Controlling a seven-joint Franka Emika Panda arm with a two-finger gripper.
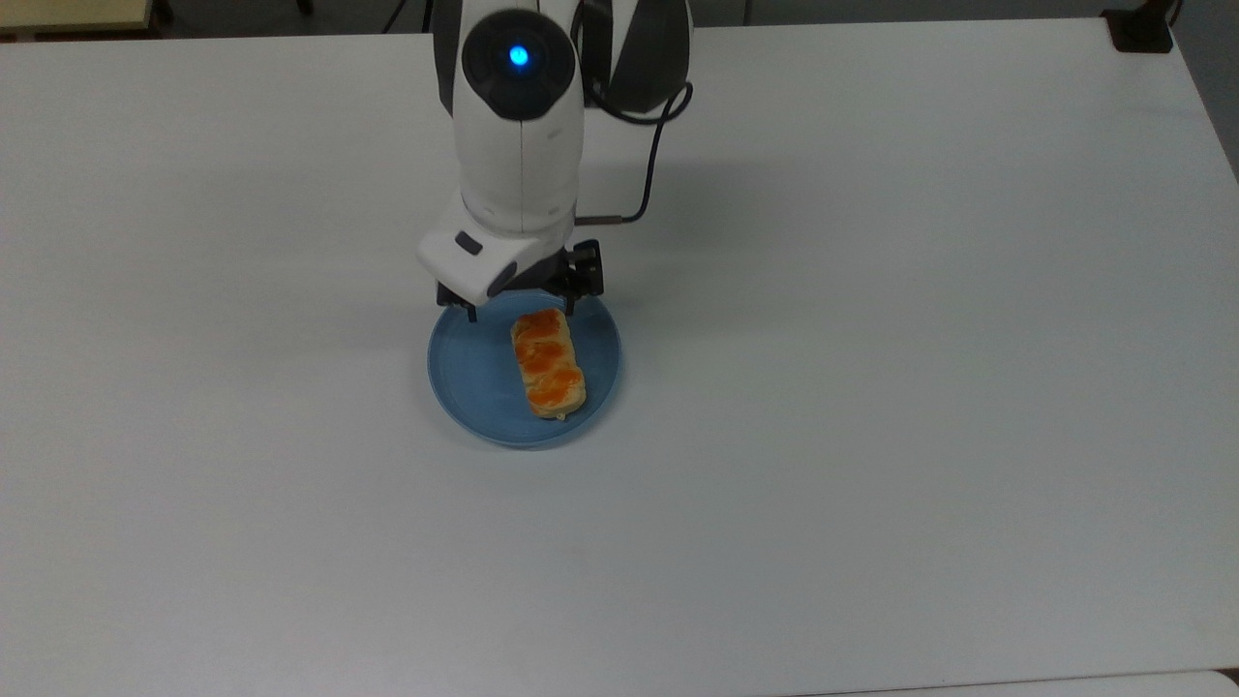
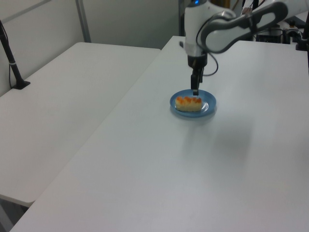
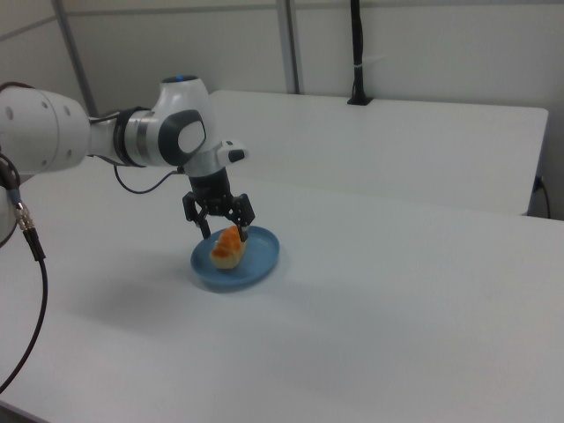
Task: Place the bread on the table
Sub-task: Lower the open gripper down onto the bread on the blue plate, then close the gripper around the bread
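Bread lies on plate, hand spread at its rim.

Beside your work surface, on the left view's left, stands a second white table, its long edge running close alongside with a narrow seam between. A black post on a flat foot sits near that table's far left edge. Behind it you have a pale panelled wall with a grey metal upright. In the right view, the same kind of white table lies beyond, with a black pole rising at its far edge against a light wall. In the top view, grey floor shows past the far edge, and a yellowish tabletop corner sits at the top left. Lighting is even and soft.
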